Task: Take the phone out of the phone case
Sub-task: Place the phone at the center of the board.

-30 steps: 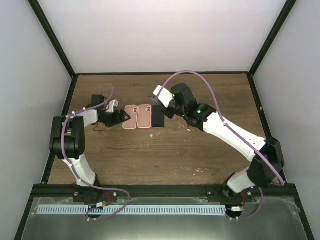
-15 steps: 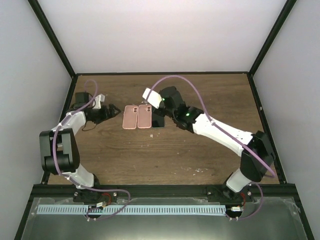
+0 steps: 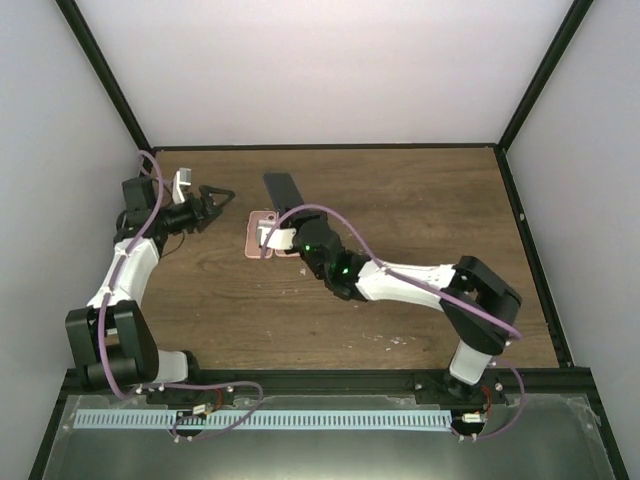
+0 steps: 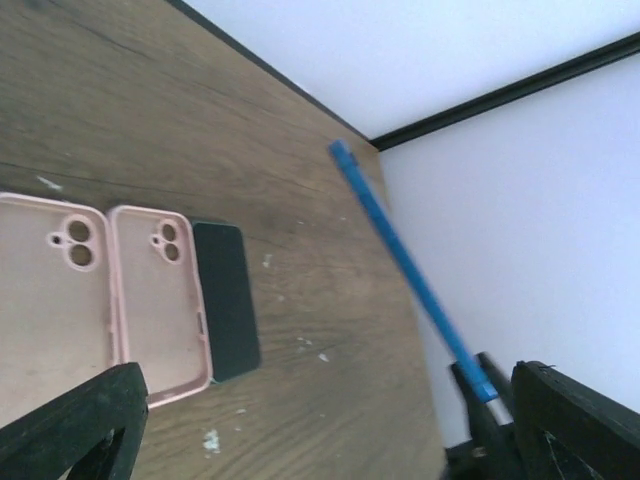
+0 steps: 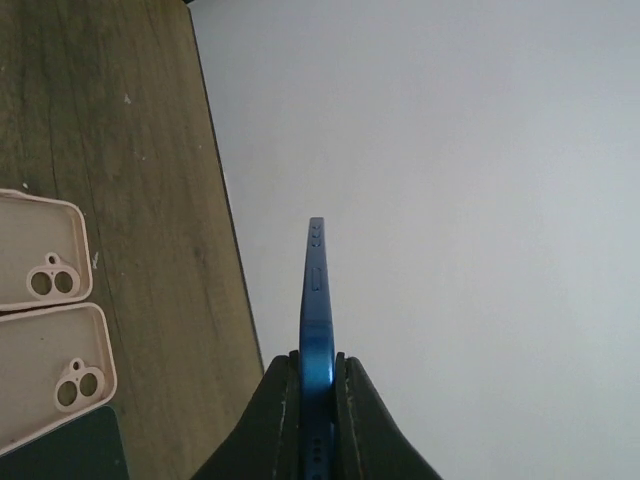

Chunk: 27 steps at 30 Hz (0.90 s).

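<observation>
My right gripper (image 3: 291,214) is shut on a blue phone (image 3: 283,190) and holds it in the air above the cases. In the right wrist view the phone (image 5: 317,300) stands edge-on between the fingers (image 5: 281,415). In the left wrist view it is a slanted blue bar (image 4: 400,270). Two pink cases (image 4: 50,290) (image 4: 160,295) lie side by side, camera cutouts showing. A dark green flat rectangle (image 4: 225,300) lies against the second one. My left gripper (image 3: 218,197) is open and empty, left of the cases, well apart from them.
The right arm (image 3: 400,280) stretches low across the table's middle and hides part of the pink cases (image 3: 262,232) in the top view. The black frame's back rail (image 3: 320,147) and the white walls lie close behind both grippers. Small white crumbs (image 4: 310,348) dot the wood.
My right gripper has swung left with the blue phone in it. My left gripper has drawn back from the pink cases toward the far-left corner.
</observation>
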Each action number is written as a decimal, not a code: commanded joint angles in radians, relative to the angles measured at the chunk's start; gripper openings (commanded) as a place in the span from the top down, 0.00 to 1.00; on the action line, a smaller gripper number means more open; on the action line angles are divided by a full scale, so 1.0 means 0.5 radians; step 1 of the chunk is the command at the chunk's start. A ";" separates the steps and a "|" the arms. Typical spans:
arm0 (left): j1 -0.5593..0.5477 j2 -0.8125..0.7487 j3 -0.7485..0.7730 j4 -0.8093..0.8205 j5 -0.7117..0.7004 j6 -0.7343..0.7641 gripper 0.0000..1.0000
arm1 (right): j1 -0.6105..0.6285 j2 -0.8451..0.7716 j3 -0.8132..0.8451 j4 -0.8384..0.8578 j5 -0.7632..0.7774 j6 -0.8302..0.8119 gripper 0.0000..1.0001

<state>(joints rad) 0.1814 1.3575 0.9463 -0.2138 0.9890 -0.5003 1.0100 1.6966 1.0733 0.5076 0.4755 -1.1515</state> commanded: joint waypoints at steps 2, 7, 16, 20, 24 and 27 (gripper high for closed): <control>-0.009 -0.080 -0.192 0.542 0.307 -0.539 0.03 | 0.116 0.107 -0.090 0.801 0.136 -0.534 0.99; -0.082 -0.083 -0.235 0.623 0.333 -0.636 0.06 | 0.235 0.243 -0.119 1.112 0.153 -0.739 0.99; -0.211 -0.039 -0.244 0.623 0.331 -0.642 0.35 | 0.333 0.451 -0.041 1.409 0.146 -0.965 0.99; -0.212 -0.019 -0.248 0.639 0.329 -0.656 0.54 | 0.344 0.489 -0.038 1.492 0.144 -1.028 0.99; -0.208 -0.002 -0.251 0.667 0.334 -0.675 0.70 | 0.354 0.502 -0.039 1.563 0.135 -1.057 0.99; -0.209 0.009 -0.250 0.689 0.338 -0.697 0.82 | 0.357 0.507 -0.034 1.586 0.134 -1.072 0.96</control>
<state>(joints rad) 0.0776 1.3472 0.8230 0.0921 1.1393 -0.8371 1.1782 1.9533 1.0016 1.1713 0.5434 -1.6615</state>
